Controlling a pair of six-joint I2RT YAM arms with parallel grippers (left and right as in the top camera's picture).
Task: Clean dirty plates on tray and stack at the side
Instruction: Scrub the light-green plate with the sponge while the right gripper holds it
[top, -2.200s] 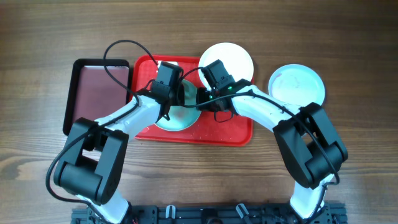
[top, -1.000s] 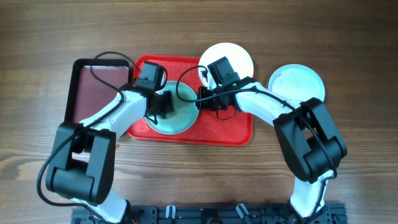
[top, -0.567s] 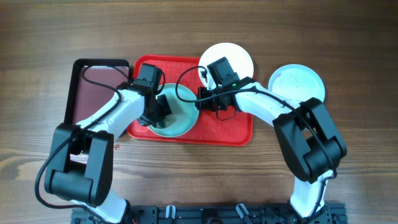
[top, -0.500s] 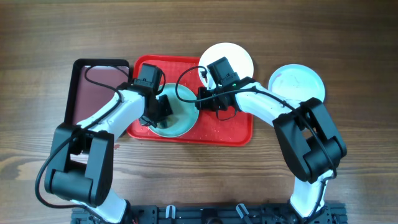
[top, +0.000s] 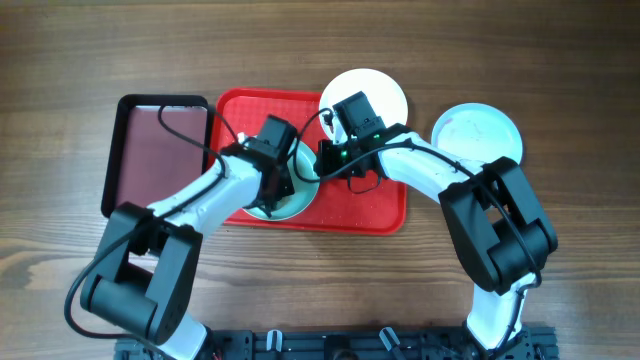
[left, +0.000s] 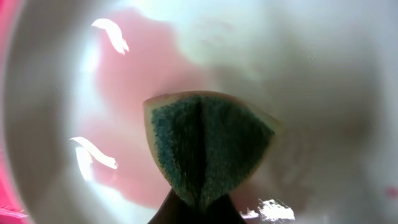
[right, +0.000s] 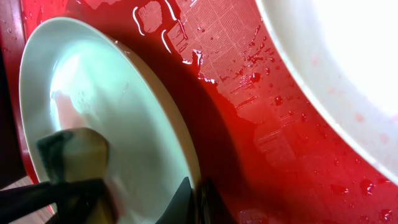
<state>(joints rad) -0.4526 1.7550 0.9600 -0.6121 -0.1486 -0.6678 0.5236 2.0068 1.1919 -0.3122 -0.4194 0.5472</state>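
Pale blue-green plate (right: 124, 112) is lying in the red tray (top: 375, 205), with the right pincer (right: 196, 202) clamping its rim and the left pincer (left: 196, 210) gripping a sponge (left: 205, 146) and pressing it onto the plate.

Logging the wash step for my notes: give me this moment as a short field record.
left gripper: shut on sponge, pressed onto blue-green plate
right gripper: pinching that plate's rim
blue-green plate: on red tray, pink film on it
rear white plate: at tray's far right corner
right white plate: on table, off tray
maroon tray: left of red tray
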